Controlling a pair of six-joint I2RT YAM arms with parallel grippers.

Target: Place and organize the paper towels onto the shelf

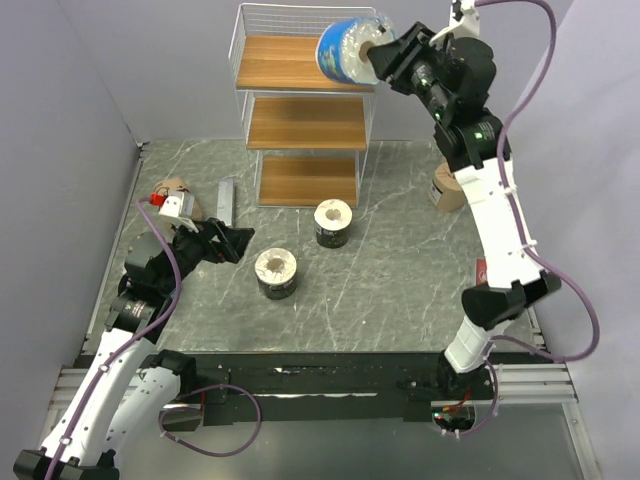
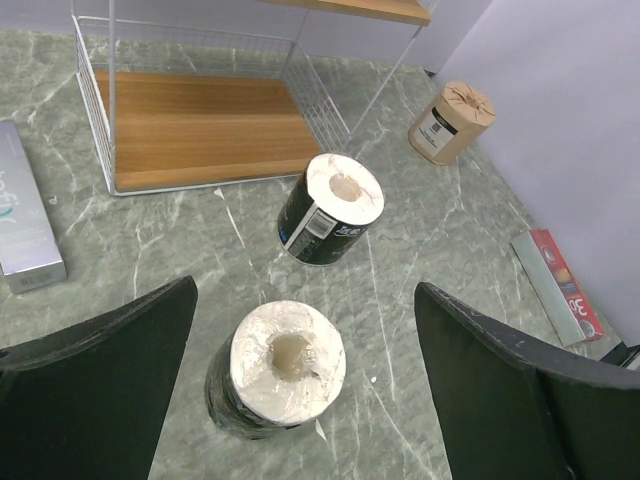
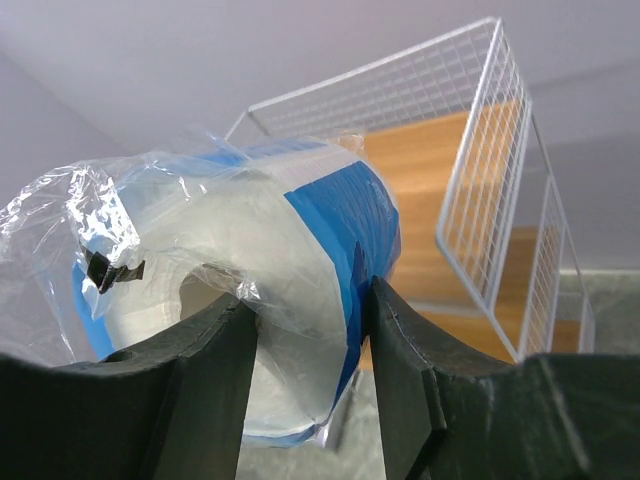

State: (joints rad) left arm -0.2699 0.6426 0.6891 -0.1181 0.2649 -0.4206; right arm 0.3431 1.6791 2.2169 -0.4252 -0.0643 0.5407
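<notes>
My right gripper [image 1: 388, 55] is shut on a blue-and-white paper towel roll [image 1: 347, 48], one finger in its centre hole, and holds it up at the right rim of the shelf's [image 1: 300, 62] top basket; the roll [image 3: 250, 270] fills the right wrist view with the shelf [image 3: 470, 210] behind. Two black rolls stand on the table [image 1: 276, 272] [image 1: 332, 222]. My left gripper [image 1: 228, 243] is open, the near black roll [image 2: 280, 368] lying between and ahead of its fingers, the other [image 2: 330, 208] farther off. A tan roll [image 1: 447, 187] stands right of the shelf, another [image 1: 172, 188] at far left.
A flat grey bar [image 1: 226, 200] lies left of the shelf's bottom board. A small red packet [image 1: 481, 268] lies by the right arm, also in the left wrist view [image 2: 560, 285]. Grey walls close in the table on the left and right.
</notes>
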